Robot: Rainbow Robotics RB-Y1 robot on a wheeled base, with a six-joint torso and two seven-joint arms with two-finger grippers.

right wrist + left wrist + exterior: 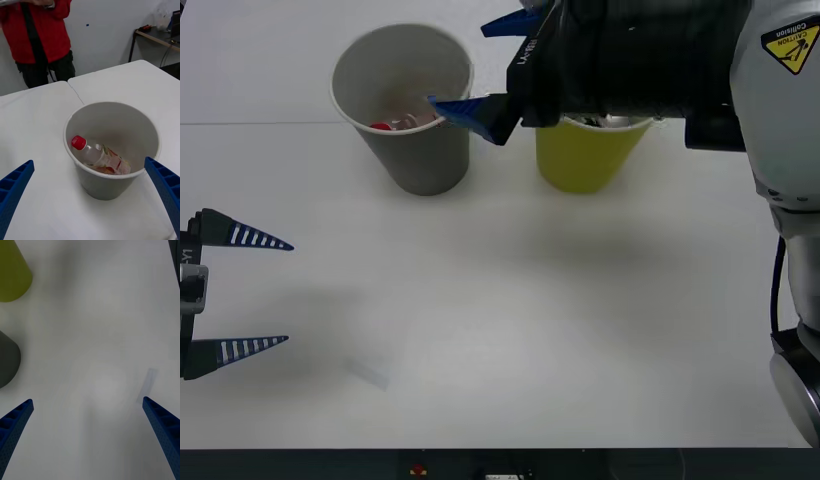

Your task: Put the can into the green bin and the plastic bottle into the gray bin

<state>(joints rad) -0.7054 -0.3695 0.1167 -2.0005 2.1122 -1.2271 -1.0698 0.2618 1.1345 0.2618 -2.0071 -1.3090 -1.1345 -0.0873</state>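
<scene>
My right pincer (488, 75) hangs spread and empty; the small clear red-capped plastic bottle (100, 157) lies slantwise below it in the gray tapered bin (112, 183) (left pincer (250, 292) parked, also spread).

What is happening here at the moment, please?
The plastic bottle already lies inside the gray bin, red cap up against the wall. The right gripper is open, beside the gray bin's rim and in front of the green bin. Something sits at the green bin's rim, but the arm hides too much to say whether it is the can. The left gripper hangs open over the white table, well away from both bins.
</scene>
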